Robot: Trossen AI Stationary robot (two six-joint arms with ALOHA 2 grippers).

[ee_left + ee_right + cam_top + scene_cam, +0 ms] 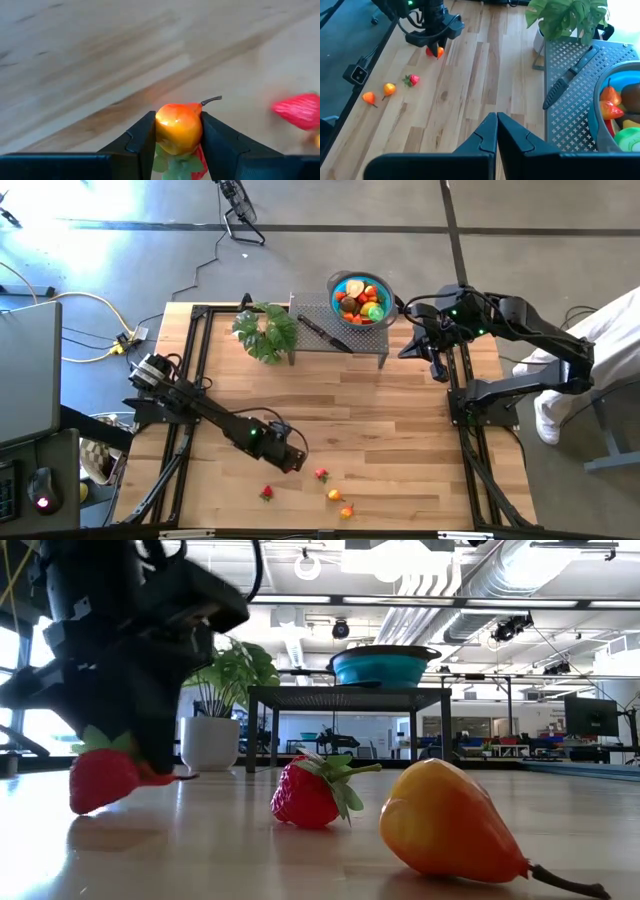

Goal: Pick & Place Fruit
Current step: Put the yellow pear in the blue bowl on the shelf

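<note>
left wrist view shows the left gripper (177, 137) clamped on a small orange fruit (178, 128); likely light, slick, best held mid-body.

A metal rack (340, 340) stands at the far edge of the tabletop (400, 430), with a bowl (360, 299) of fruit at its right end and a knife (322, 334) lying left of the bowl. A potted plant (266, 332) sits just left of the rack. Near the front edge lie a strawberry (267, 493), a second strawberry (321, 475) and two pears (340, 503), the last three right of the left tool (292, 463). The right tool (432, 365) hangs beside the rack's right end.
</note>
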